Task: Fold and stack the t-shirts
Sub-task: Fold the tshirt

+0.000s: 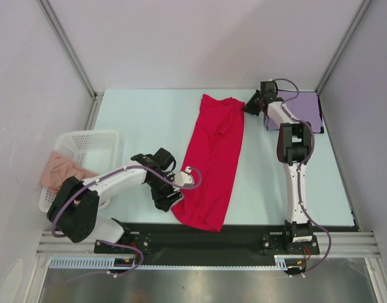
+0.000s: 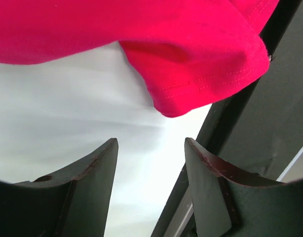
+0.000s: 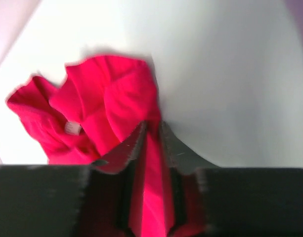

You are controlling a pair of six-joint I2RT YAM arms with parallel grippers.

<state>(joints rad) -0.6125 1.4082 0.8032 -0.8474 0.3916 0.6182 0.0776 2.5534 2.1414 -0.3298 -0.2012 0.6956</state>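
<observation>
The crimson-red t-shirt (image 1: 213, 161) lies as a long strip down the middle of the table. My right gripper (image 1: 250, 105) is shut on its far right corner; in the right wrist view red cloth (image 3: 111, 106) is pinched between the fingers, with the white neck label (image 3: 72, 128) to the left. My left gripper (image 1: 174, 197) is open beside the shirt's near left corner (image 2: 205, 69), which lies just ahead of the fingers, nothing between them. The folded lavender t-shirt (image 1: 300, 108) lies at the far right, partly behind the right arm.
A white mesh basket (image 1: 79, 158) stands at the left with pink cloth (image 1: 60, 172) hanging over its side. A black strip (image 1: 244, 233) runs along the table's near edge. Metal frame posts stand at the far corners.
</observation>
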